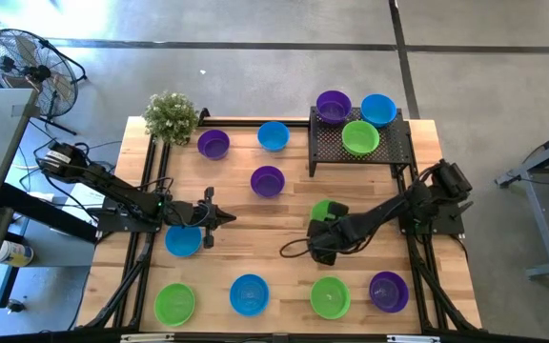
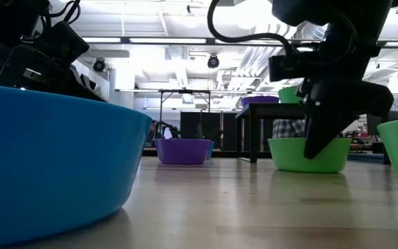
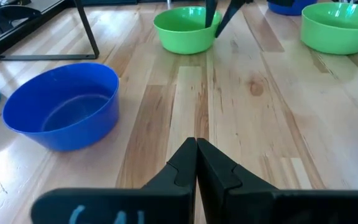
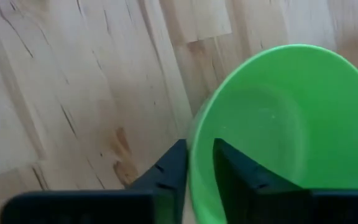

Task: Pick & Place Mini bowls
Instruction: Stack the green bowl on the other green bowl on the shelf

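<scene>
A green mini bowl rests on its base near the middle of the wooden table, also seen in the low view and the right wrist view. My right gripper comes down on the bowl's near side and is closing on its rim. My left gripper is shut and holds nothing. It hovers left of centre, beside a blue mini bowl. My right gripper is about to grip the green bowl's rim on its near side. One finger is inside the bowl and the other outside. The fingers slant steeply down from above. The bowl sits level with its base on the table.
A black mesh tray at the far right carries purple, blue and green bowls. A potted plant stands at the far left. Several more bowls are scattered about, among them a purple one, a blue one and a green one.
</scene>
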Robot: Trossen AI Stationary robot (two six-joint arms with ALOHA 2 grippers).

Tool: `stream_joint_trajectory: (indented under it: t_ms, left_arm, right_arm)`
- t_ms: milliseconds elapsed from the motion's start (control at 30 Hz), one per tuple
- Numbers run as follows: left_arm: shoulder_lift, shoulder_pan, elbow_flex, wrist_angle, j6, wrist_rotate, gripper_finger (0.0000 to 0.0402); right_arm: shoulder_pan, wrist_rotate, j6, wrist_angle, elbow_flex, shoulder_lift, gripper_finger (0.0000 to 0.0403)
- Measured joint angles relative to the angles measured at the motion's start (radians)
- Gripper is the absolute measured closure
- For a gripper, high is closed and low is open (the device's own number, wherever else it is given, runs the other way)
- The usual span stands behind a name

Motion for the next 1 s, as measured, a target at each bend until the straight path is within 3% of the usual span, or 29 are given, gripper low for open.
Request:
stream_joint_trajectory:
  t_ms: [167, 367, 533, 700, 833, 1000]
  left_arm:
    - [0.000, 0.000, 0.000, 0.000, 0.000, 0.000, 0.0399]
    - [0.000, 0.000, 0.000, 0.000, 0.000, 0.000, 0.0399]
    - [0.000, 0.000, 0.000, -0.001, 0.000, 0.000, 0.0399]
    - [0.000, 0.000, 0.000, -0.001, 0.000, 0.000, 0.0399]
    - [0.000, 0.000, 0.000, -0.001, 0.000, -0.001, 0.0399]
    - [0.000, 0.000, 0.000, -0.001, 0.000, -0.001, 0.0399]
  right_arm:
    - [0.020, -0.005, -0.019, -0.011, 0.000, -0.017, 0.0397]
    - [0.064, 0.003, -0.027, -0.030, 0.000, -0.114, 0.0395]
    - [0.094, 0.066, -0.007, -0.101, 0.013, -0.264, 0.0397]
    - [0.095, 0.170, -0.003, -0.212, 0.111, -0.383, 0.0400]
    - [0.047, 0.245, -0.024, -0.368, 0.250, -0.414, 0.0399]
    - [-0.120, 0.269, -0.063, -0.584, 0.421, -0.414, 0.0397]
